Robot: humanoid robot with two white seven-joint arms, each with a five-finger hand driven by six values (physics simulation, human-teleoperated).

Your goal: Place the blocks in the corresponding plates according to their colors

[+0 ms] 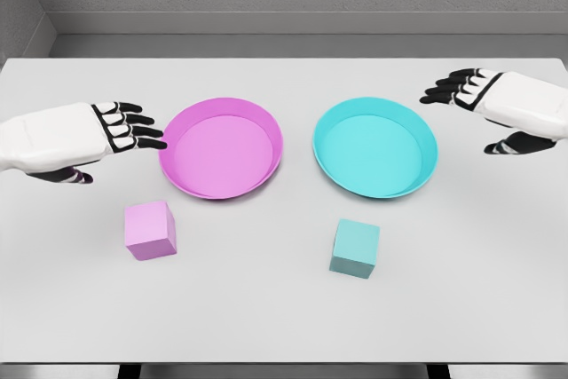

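A pink block [150, 230] lies on the white table, in front of and left of the pink plate [264, 128]. A cyan block [355, 248] lies in front of the cyan plate [426, 135]. Both plates hold nothing. My left hand [133, 126] hovers just left of the pink plate, above and behind the pink block, fingers spread and holding nothing. Off the cyan plate's right side, my right hand [461, 90] floats with relaxed fingers, also holding nothing.
The white table [284, 326] reaches a front edge near the bottom of the view. A grey wall rises behind the table's far edge.
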